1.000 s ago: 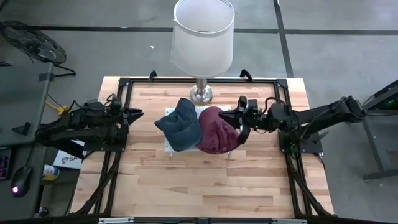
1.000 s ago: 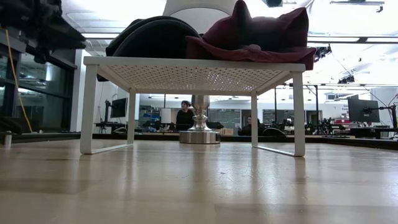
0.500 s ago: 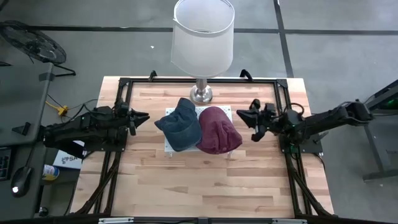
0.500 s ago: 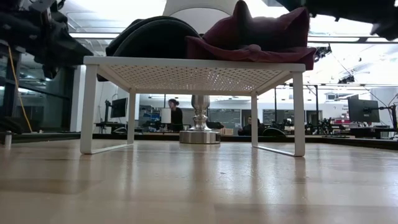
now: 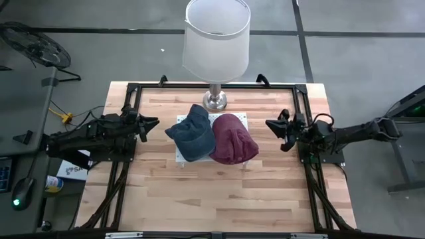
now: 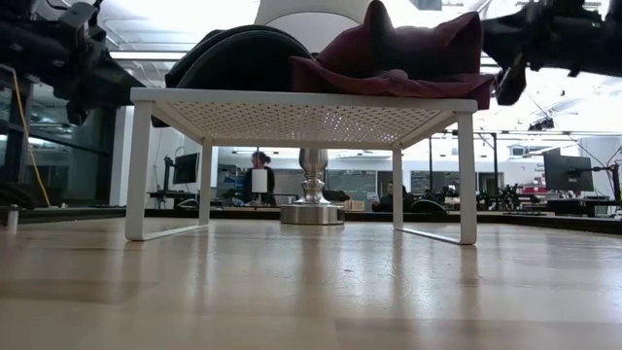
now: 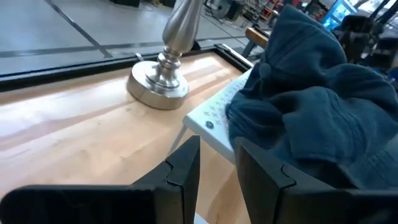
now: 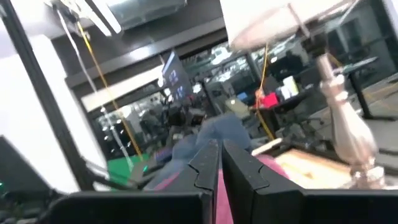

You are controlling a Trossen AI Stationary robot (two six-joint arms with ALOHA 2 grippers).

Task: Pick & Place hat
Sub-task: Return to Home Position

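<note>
Two hats lie side by side on top of a low white wire rack (image 5: pixel 180 155): a blue one (image 5: pixel 192 133) on its left part and a maroon one (image 5: pixel 232 138) on its right part. The low view shows both, the blue hat (image 6: pixel 243 58) and the maroon hat (image 6: pixel 408 53), resting on the rack's top (image 6: pixel 301 107). My left gripper (image 5: pixel 155 121) hovers left of the blue hat, fingers a little apart (image 7: pixel 217 146). My right gripper (image 5: pixel 269 125) hovers right of the maroon hat, shut (image 8: pixel 219 146). Neither touches a hat.
A table lamp with a white shade (image 5: pixel 216 38) stands behind the rack on a metal base (image 5: pixel 214 101), close to both hats. Black frame rails (image 5: pixel 131 99) run along the table's edges. Bare wood (image 5: pixel 212 192) lies between the rack and the near edge.
My right gripper stood at the maroon hat's right edge a second ago and has drawn back toward the table's right edge, clear of the hat. My left gripper has moved a little toward the rack. Both hats have stayed on the rack.
</note>
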